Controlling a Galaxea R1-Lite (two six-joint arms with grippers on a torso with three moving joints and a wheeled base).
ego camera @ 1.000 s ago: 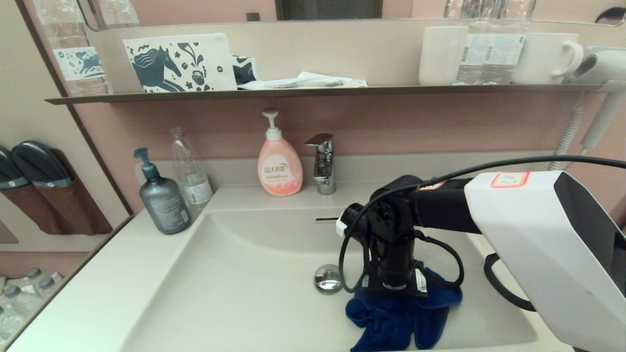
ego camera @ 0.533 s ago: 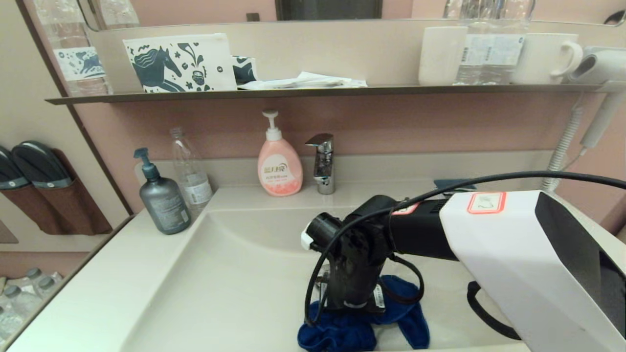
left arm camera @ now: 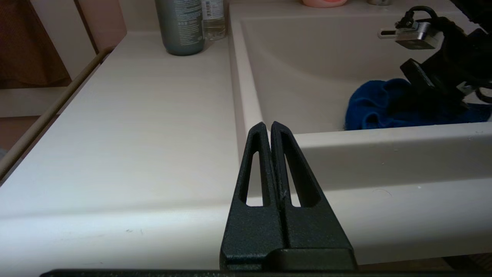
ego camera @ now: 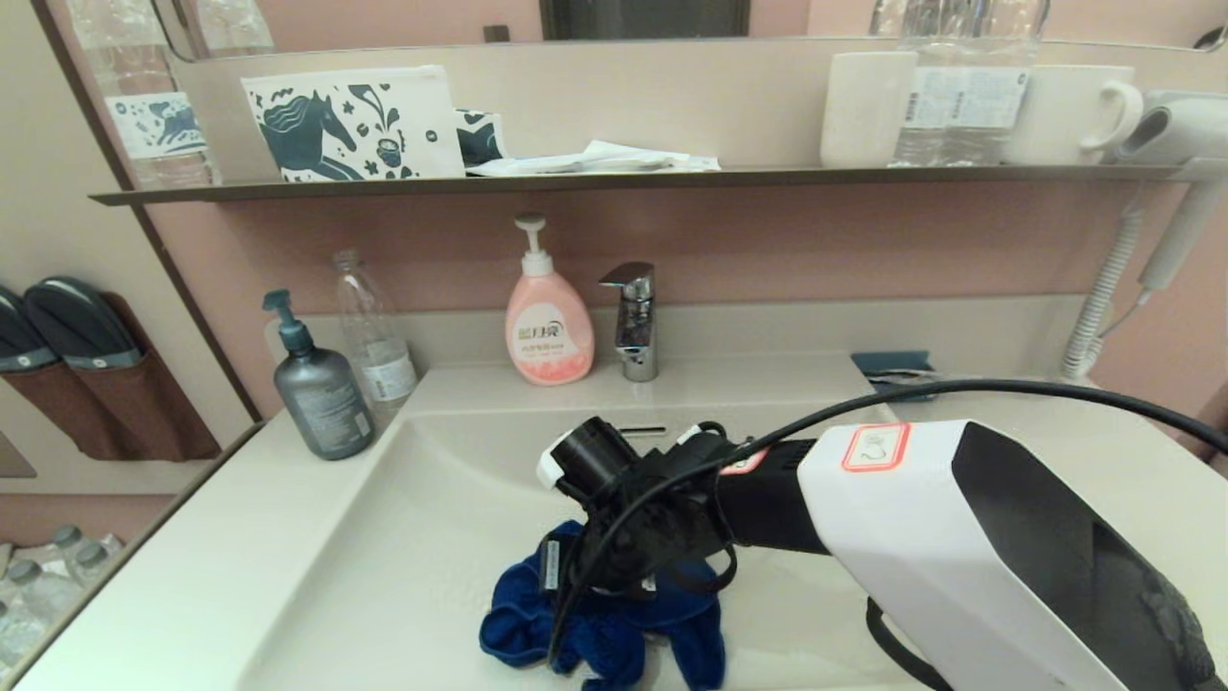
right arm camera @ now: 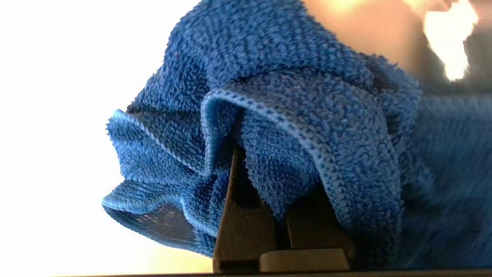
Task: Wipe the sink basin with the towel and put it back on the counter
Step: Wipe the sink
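A crumpled blue towel (ego camera: 595, 629) lies on the floor of the cream-white sink basin (ego camera: 422, 537), near its front middle. My right gripper (ego camera: 614, 585) points down into the cloth and is shut on a fold of the towel (right arm camera: 276, 154), which drapes over both fingers. The slot overflow hole (ego camera: 643, 430) shows on the basin's back wall; the chrome drain plug is hidden behind the arm. The towel (left arm camera: 388, 107) also shows in the left wrist view. My left gripper (left arm camera: 268, 125) is shut on nothing, parked low in front of the counter (left arm camera: 134, 127), left of the basin.
On the counter (ego camera: 221, 537) behind the basin stand a grey pump bottle (ego camera: 321, 389), a clear bottle (ego camera: 374, 336), a pink soap dispenser (ego camera: 547, 321) and a chrome faucet (ego camera: 633, 321). A small dark blue item (ego camera: 892, 369) lies at the back right. A dark wall shelf (ego camera: 614, 178) runs overhead.
My right gripper has dragged the towel leftward across the basin floor, from right of the drain to left of it. The left gripper's earlier state is not shown.
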